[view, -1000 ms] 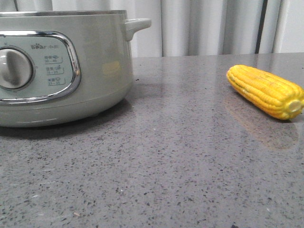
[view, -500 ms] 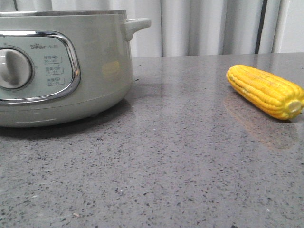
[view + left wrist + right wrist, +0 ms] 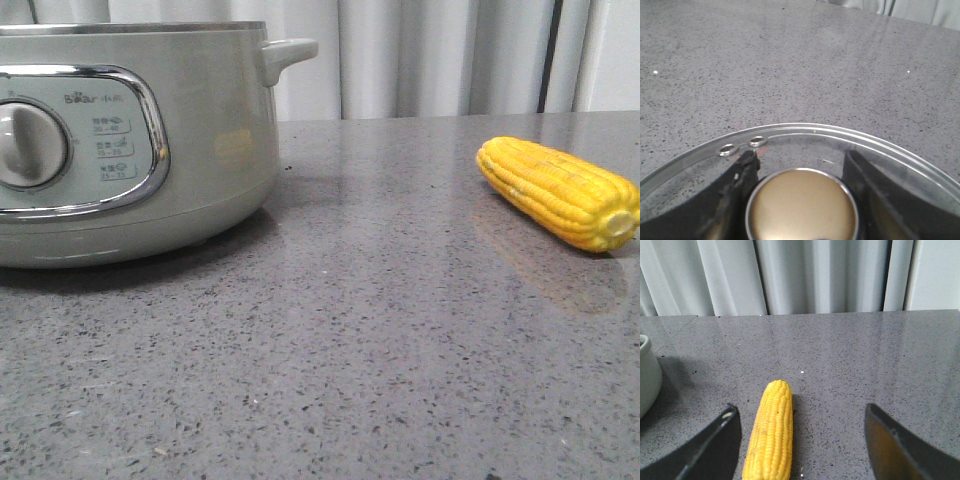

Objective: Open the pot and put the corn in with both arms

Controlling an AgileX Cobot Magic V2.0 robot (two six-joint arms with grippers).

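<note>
The pot (image 3: 130, 140) stands on the speckled grey stone-look table (image 3: 350, 350), at the left in the front view: a round, smooth, pale grey-green body with a metal rim, a chrome-framed panel, a grey dial (image 3: 30, 145) and a side handle (image 3: 288, 52). The corn (image 3: 560, 192), bright yellow with ridged kernel rows and a pale cut end, lies on the table well apart from the pot, to the right.

The left gripper (image 3: 800, 200) has its dark fingers closed against a brass-coloured round knob (image 3: 801, 207) on a clear glass lid (image 3: 805, 135) with a thin metal edge.

The right gripper (image 3: 800, 440) is spread wide; the corn lies ahead of and below its fingers, untouched.
</note>
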